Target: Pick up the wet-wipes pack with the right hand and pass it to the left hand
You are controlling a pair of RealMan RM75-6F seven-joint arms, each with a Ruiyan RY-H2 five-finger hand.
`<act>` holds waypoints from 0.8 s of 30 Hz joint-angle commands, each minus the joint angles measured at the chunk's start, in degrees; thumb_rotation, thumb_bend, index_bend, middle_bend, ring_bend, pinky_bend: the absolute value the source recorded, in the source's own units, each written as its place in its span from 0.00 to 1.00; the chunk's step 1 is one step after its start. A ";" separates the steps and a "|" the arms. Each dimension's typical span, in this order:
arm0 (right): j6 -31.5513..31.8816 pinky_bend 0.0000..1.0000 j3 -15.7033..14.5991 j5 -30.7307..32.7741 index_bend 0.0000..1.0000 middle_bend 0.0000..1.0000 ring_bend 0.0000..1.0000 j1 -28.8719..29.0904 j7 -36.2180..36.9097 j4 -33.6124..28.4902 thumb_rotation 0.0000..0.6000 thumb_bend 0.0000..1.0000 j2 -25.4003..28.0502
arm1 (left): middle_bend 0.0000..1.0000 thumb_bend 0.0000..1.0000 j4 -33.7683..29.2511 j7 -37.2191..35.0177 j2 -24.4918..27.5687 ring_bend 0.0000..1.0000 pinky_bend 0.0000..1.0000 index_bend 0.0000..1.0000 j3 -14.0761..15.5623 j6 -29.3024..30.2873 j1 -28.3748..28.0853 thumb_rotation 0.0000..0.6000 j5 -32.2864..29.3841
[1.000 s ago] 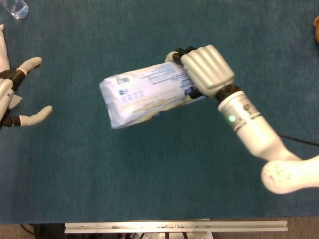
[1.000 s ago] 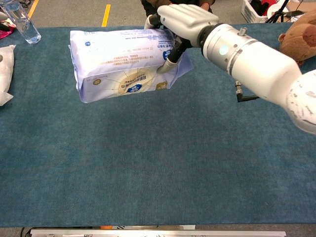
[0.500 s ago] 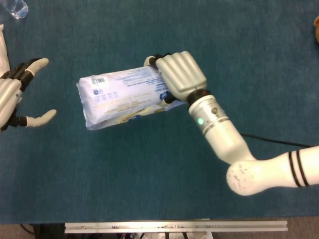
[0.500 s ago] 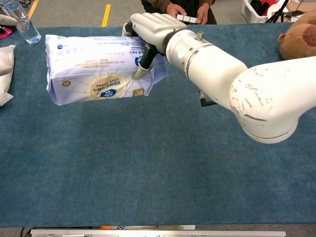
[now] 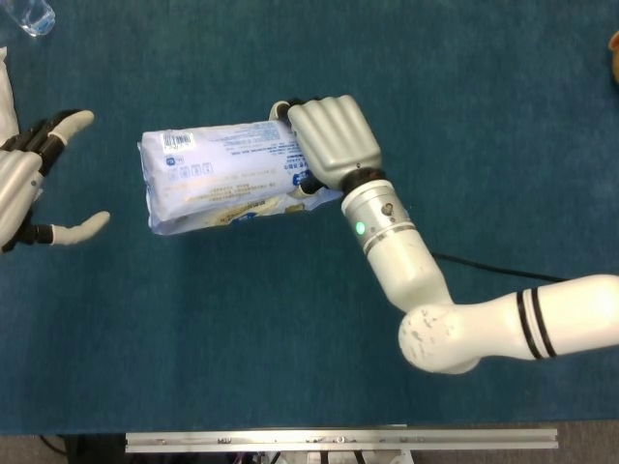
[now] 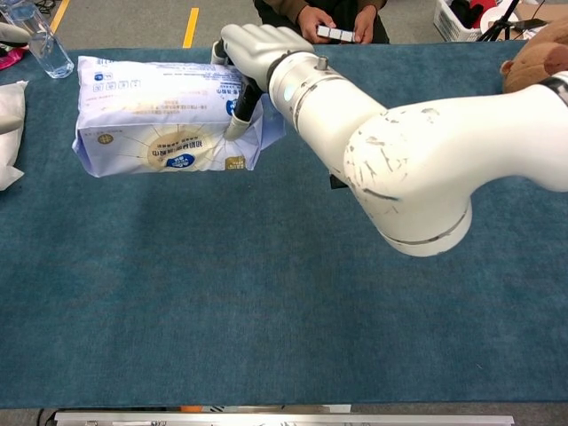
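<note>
My right hand (image 5: 327,141) grips the right end of the wet-wipes pack (image 5: 218,177), a white and pale blue soft pack held lengthwise above the teal table. In the chest view the same right hand (image 6: 251,51) clasps the pack (image 6: 155,115), thumb pressed against its front face. My left hand (image 5: 34,184) waits at the far left edge of the head view, fingers spread and holding nothing, a short gap away from the pack's left end. The chest view shows only part of the left hand.
A clear water bottle (image 6: 37,40) stands at the back left. White cloth (image 6: 9,133) lies at the left edge. A brown plush toy (image 6: 537,58) sits at the back right. A person's hands (image 6: 333,18) show beyond the table (image 6: 284,311).
My right arm has carried the pack leftward toward the left hand, and the pack has levelled out. The left hand has barely shifted.
</note>
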 commanded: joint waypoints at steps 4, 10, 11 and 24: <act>0.76 0.73 1.42 2.11 0.63 0.57 0.65 1.81 -0.81 2.51 1.00 0.25 -2.12 | 0.05 0.23 -1.14 3.21 -1.12 0.06 0.18 0.00 -0.22 0.17 -0.65 0.67 -1.65; 0.83 0.73 2.73 3.48 0.63 0.57 0.65 3.45 -1.23 4.06 1.00 0.25 -4.06 | 0.03 0.22 -1.98 6.83 -2.69 0.04 0.18 0.00 -0.39 0.51 -1.30 0.67 -3.03; 0.89 0.73 2.96 3.61 0.63 0.57 0.65 3.73 -1.29 4.30 1.00 0.25 -4.38 | 0.02 0.22 -2.12 7.32 -2.89 0.04 0.18 0.00 -0.45 0.48 -1.45 0.67 -3.33; 2.74 0.73 6.02 6.41 0.63 0.57 0.65 6.77 -2.59 9.08 1.00 0.25 -8.43 | 0.00 0.21 -4.60 14.09 -3.43 0.00 0.15 0.00 -0.25 -0.15 -2.90 0.67 -7.33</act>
